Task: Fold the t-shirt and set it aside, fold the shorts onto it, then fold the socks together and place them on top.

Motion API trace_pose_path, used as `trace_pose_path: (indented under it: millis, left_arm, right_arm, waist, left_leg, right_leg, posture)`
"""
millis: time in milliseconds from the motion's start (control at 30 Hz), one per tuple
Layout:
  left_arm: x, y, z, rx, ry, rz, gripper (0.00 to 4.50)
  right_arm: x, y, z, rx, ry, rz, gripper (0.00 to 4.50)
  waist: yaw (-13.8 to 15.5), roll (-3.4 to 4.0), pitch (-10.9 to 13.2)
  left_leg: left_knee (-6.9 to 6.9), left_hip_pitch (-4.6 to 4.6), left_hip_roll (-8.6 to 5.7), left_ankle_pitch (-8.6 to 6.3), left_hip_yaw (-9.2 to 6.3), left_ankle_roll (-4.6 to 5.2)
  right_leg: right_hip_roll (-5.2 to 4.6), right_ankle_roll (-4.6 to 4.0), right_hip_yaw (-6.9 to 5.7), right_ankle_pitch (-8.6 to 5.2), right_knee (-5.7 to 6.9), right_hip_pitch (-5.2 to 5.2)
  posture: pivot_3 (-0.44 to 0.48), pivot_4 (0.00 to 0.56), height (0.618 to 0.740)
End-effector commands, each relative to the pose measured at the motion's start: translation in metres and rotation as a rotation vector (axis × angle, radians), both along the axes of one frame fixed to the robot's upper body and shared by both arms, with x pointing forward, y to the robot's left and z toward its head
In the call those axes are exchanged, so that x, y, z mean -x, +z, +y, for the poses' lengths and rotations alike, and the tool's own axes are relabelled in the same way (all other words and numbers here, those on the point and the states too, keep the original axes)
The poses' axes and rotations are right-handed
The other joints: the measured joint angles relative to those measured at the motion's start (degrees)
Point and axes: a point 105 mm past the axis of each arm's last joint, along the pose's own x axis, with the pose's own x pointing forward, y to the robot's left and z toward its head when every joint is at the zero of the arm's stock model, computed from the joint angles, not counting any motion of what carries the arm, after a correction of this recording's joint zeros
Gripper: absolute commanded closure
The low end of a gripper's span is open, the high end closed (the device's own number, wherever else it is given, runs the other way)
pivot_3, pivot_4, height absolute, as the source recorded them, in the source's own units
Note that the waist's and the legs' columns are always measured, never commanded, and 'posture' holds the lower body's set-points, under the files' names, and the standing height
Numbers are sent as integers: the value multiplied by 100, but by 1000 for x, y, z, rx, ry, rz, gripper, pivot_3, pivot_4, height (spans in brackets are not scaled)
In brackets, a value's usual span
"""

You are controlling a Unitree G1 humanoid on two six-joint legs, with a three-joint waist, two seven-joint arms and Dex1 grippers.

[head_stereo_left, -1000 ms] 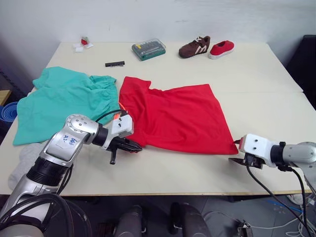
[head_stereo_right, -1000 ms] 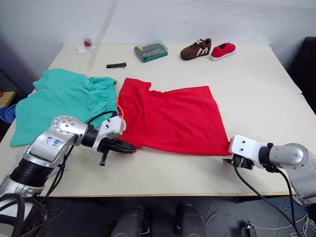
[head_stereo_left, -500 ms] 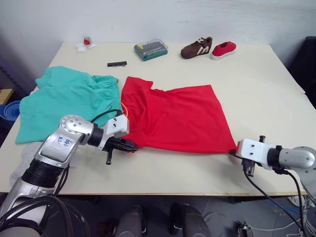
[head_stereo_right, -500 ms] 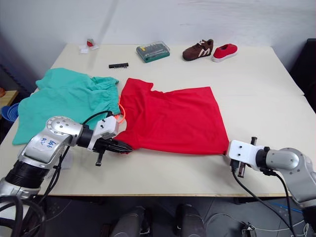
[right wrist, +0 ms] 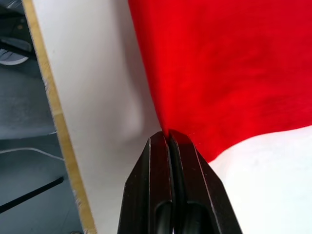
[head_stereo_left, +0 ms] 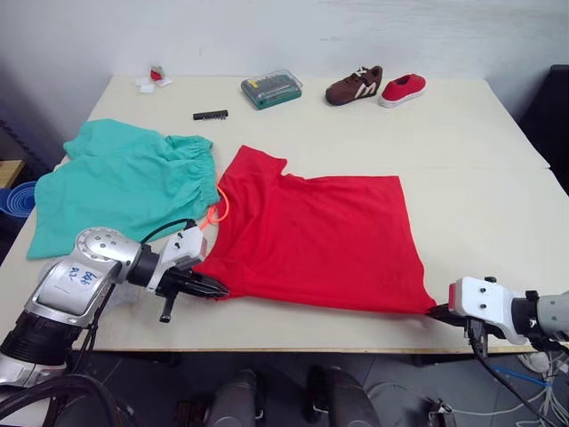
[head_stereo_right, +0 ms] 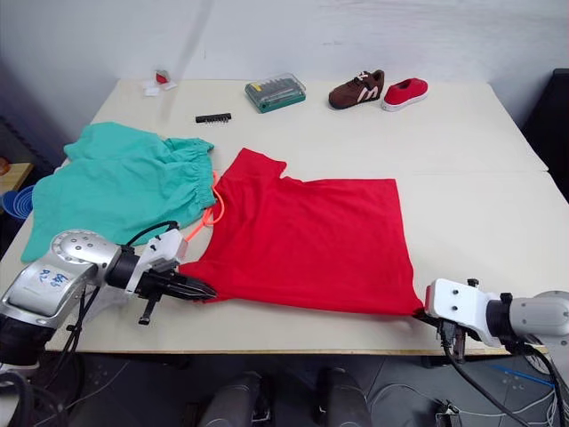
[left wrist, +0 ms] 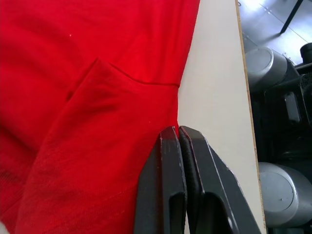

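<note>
The left jaws [left wrist: 178, 134] are pressing fully together on the near sleeve of the red t-shirt [head_stereo_left: 316, 236], and the right jaws [right wrist: 166, 137] are pinching the near right hem corner in the same closed state. The t-shirt is lying spread and unfolded on the table [head_stereo_left: 462, 133], its near edge running close to the table's front edge between the two grips. Judged from this layout, both pinches are sitting at the very edge of the cloth, so uneven pulling is likely to slip a corner free; the near edge may also drop over the table edge. The teal-green shorts [head_stereo_left: 124, 182] are lying just beside the t-shirt's left side, with the orange drawstring [head_stereo_left: 216, 210] touching the red cloth, so a lift is at risk of dragging the shorts along. The clear plastic bit-set case [head_stereo_left: 271, 88], near the far edge, is holding rows of bits and has its lid shut.
</note>
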Motion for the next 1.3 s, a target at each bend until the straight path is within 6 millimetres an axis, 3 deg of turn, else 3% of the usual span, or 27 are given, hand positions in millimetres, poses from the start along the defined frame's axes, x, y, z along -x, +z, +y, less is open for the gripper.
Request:
trace_pose_path:
  millis: [33, 167, 300, 467, 567, 667, 800, 900, 1067, 1300]
  left_arm:
    - [-7, 16, -5, 50, 28, -64, 4500]
    - [-7, 21, -16, 101, 13, -45, 4500]
    - [-1, 24, -12, 101, -6, -28, 3627]
    - [3, 34, 14, 79, 41, -31, 2152]
    - [1, 38, 30, 54, 80, -55, 2152]
    - [-3, 37, 34, 36, 91, -79, 2152]
    - [-2, 41, 18, 69, 37, -121, 2152]
    - [-6, 42, 4, 74, -36, -268, 2152]
    - [8, 28, -16, -8, -263, -402, 2152]
    - [20, -5, -1, -190, -481, -435, 2152]
  right_arm:
    - [-2, 5, 3, -29, -25, -49, 4476]
    - [-4, 4, 9, -78, -36, -60, 4476]
    - [-5, 4, 15, -123, -36, -69, 4500]
    - [-3, 4, 16, -131, -35, -70, 4500]
    - [-3, 3, 15, -130, -39, -70, 4500]
    - [-2, 3, 15, -130, -36, -68, 4500]
    - [-3, 2, 17, -131, -29, -68, 4500]
    - [-4, 2, 17, -130, -28, -67, 4500]
    - [-5, 2, 17, -116, -23, -61, 4500]
    - [-7, 2, 16, -112, -30, -65, 4500]
  waist:
    - [15, 0, 0]
    - [9, 0, 0]
    - [-12, 1, 0]
    - [-17, 5, 3]
    - [-8, 6, 3]
    - [13, 8, 4]
    - [5, 8, 5]
    - [4, 9, 5]
    - [-5, 8, 5]
    - [-5, 12, 5]
  left_leg:
    - [0, 0, 0, 2, 0, -3]
    - [1, -4, -1, 4, 2, -5]
    - [0, -3, -1, 5, 2, -7]
    - [-5, 0, 0, 7, 4, -12]
    - [-5, 0, 0, 5, 4, -12]
    - [-5, 0, 0, -6, 2, -26]
    - [-5, -2, -1, -14, 2, -34]
    - [-5, -2, 0, -2, 3, -13]
    - [-6, -1, -1, 0, 6, -13]
    - [-14, 3, 0, 0, 11, -11]
  right_leg:
    - [-1, 0, 0, 0, -1, 0]
    - [-1, 1, -1, 1, -3, 0]
    - [0, 1, -2, 0, -2, -1]
    - [2, -2, -1, -1, 1, -3]
    - [1, -3, -1, -2, -2, -3]
    - [-1, -3, -1, -2, -4, -2]
    - [-2, -3, 0, -2, -7, -2]
    - [-2, -3, -1, -2, -6, -3]
    - [-2, -3, -1, -2, -5, -2]
    - [-1, -4, 1, -3, -6, -4]
  posture:
    - [0, 150, 740]
    - [0, 150, 740]
    - [0, 150, 740]
    - [0, 150, 740]
    - [0, 150, 740]
    - [0, 150, 740]
    - [0, 150, 740]
    - [0, 150, 740]
    - [0, 150, 740]
    - [0, 150, 740]
